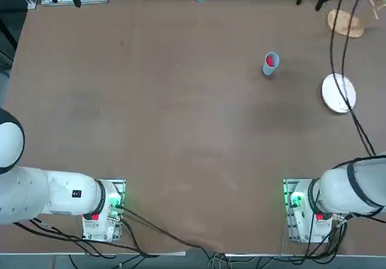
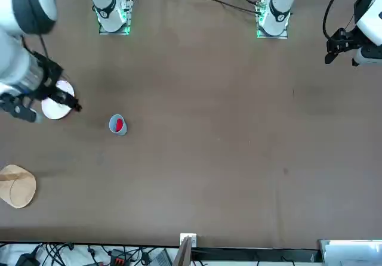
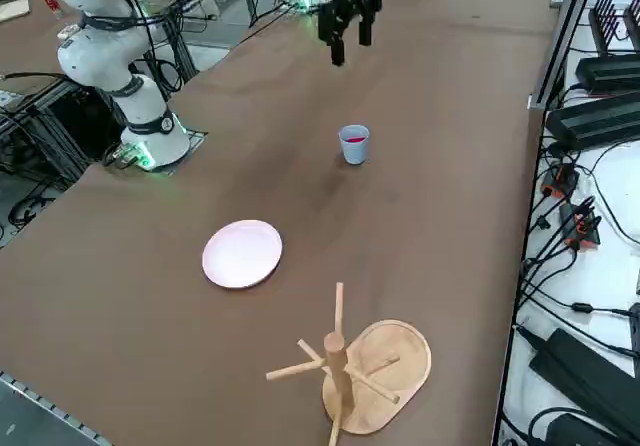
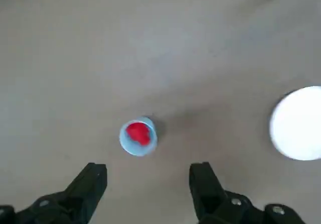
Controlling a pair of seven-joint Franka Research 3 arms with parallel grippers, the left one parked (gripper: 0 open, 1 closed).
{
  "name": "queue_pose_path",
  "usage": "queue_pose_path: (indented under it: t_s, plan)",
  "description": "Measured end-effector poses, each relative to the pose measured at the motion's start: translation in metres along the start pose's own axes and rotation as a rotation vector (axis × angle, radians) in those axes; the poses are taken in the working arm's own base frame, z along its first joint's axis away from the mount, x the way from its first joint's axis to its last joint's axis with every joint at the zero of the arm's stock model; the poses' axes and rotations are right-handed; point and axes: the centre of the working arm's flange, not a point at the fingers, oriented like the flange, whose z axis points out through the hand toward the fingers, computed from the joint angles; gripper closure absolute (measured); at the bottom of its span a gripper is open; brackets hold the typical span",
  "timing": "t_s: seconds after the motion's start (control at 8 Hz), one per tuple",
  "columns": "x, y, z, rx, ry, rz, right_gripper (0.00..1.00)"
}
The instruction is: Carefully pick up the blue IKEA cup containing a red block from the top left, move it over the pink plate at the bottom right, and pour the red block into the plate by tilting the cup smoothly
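The blue IKEA cup [image 1: 271,63] [image 2: 117,124] [image 3: 354,144] [image 4: 138,136] stands upright on the brown table, and the red block [image 4: 139,133] [image 3: 353,138] lies inside it. The pink plate [image 1: 338,92] [image 2: 57,107] [image 3: 242,253] [image 4: 298,123] lies flat and bare, a short way from the cup toward the robot's right. My right gripper [image 3: 350,48] [image 4: 148,169] hangs high above the table, open and holding nothing. In the wrist view the cup sits just beyond the gap between the two black fingers [image 4: 93,181].
A tan wooden rack with pegs on an oval base [image 3: 365,361] [image 1: 345,23] stands at the far right corner, beyond the plate. A black cable [image 1: 344,70] from the right arm crosses over the plate in the top view. Cables and boxes line the table's edges.
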Motion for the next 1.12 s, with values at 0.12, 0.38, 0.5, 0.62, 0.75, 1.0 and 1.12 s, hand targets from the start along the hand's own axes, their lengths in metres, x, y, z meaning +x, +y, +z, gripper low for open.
queue_pose_path:
  t_s: [0.12, 0.38, 0.5, 0.62, 0.75, 1.0, 1.12]
  plan:
    - [-0.001, -0.005, 0.030, 0.018, 0.008, 0.054, 0.00]
    - [-0.015, -0.029, 0.091, 0.038, 0.022, 0.140, 0.00]
    - [-0.027, -0.047, 0.117, 0.044, 0.023, 0.168, 0.00]
    - [-0.037, -0.061, 0.138, 0.041, 0.013, 0.187, 0.00]
    - [-0.043, -0.072, 0.152, 0.040, 0.007, 0.198, 0.00]
    - [-0.045, -0.074, 0.171, 0.046, 0.017, 0.199, 0.00]
    - [-0.046, -0.071, 0.185, 0.034, 0.015, 0.194, 0.00]
